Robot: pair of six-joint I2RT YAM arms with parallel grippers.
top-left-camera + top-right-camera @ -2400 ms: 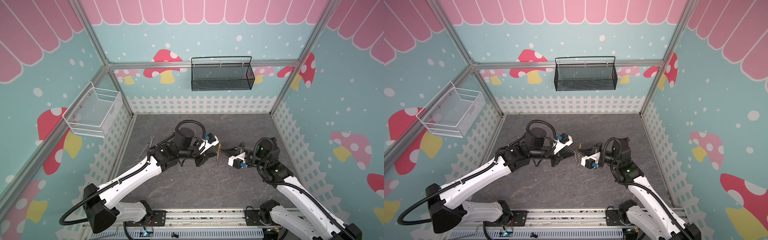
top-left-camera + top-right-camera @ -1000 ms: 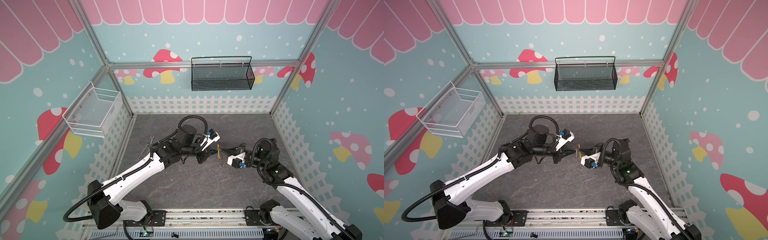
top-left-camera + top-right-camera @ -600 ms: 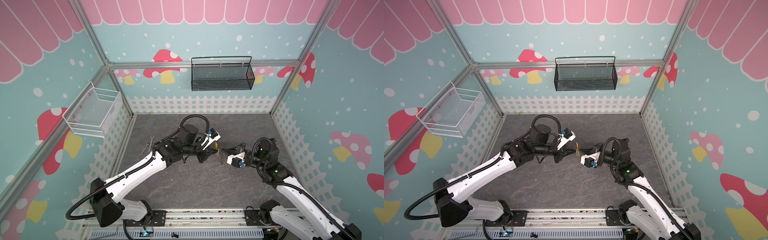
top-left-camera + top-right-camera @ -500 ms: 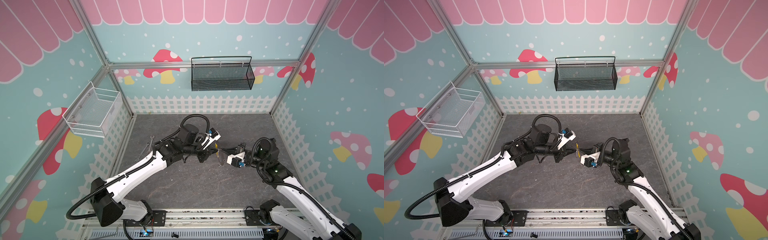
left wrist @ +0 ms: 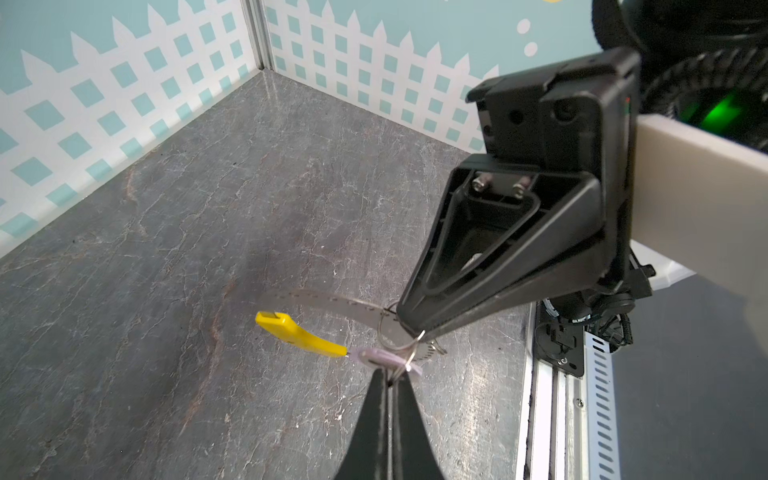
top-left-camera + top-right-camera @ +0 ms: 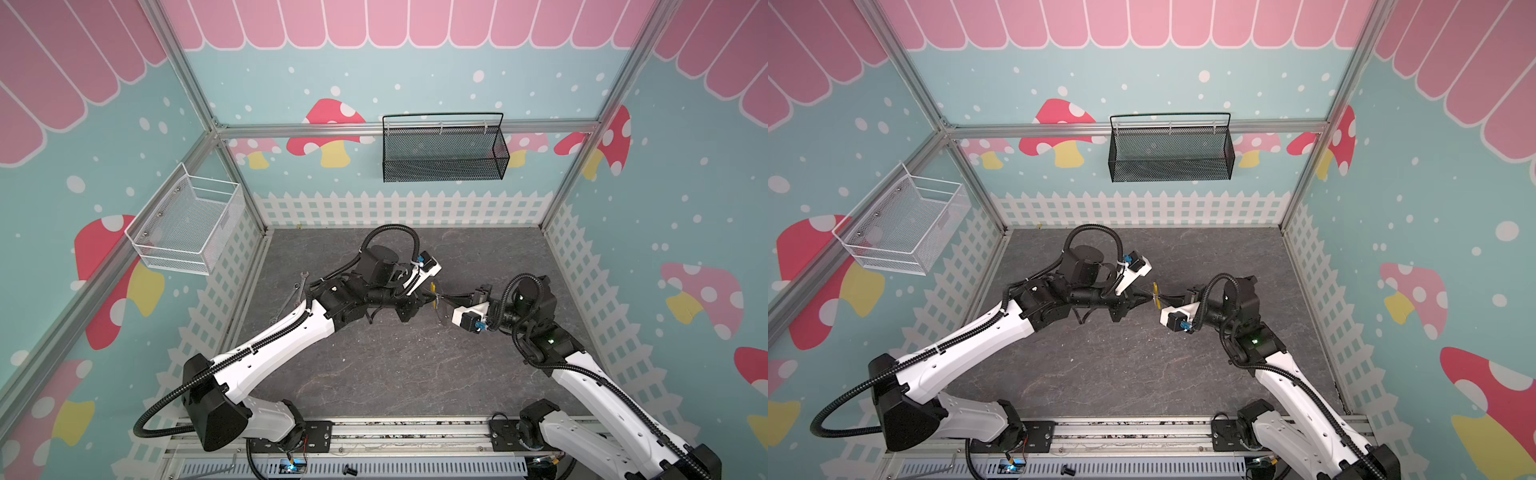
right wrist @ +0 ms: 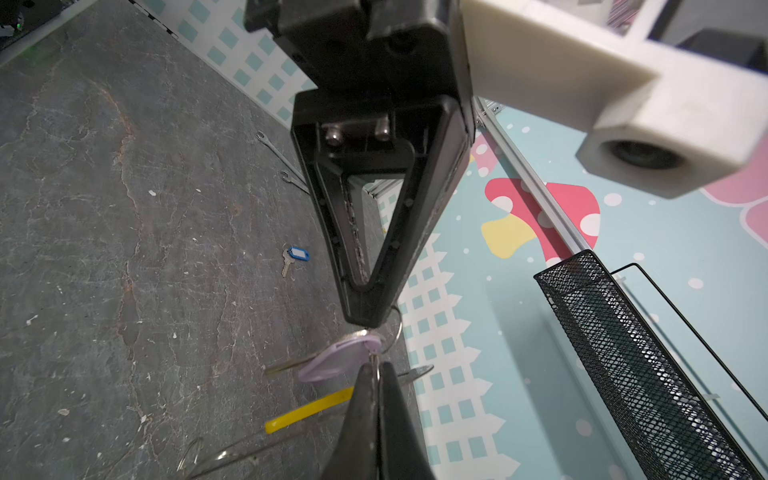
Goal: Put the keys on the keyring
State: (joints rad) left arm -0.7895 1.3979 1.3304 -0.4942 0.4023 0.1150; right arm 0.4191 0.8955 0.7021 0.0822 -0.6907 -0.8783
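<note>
Up off the worktop (image 7: 124, 249), my L fingers (image 5: 382, 399) came over & now meet my R fingers (image 7: 372, 395), tip to tip. L pinch the lilac key (image 7: 332, 359), R pinch the keyring (image 7: 309, 409), so threading can start, I think. The blue key (image 7: 296, 254) lies far below both.

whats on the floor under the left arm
Wrenches stick out beneath it in a top view. The blue-tagged key shows only in the right wrist view, hidden from above.
</note>
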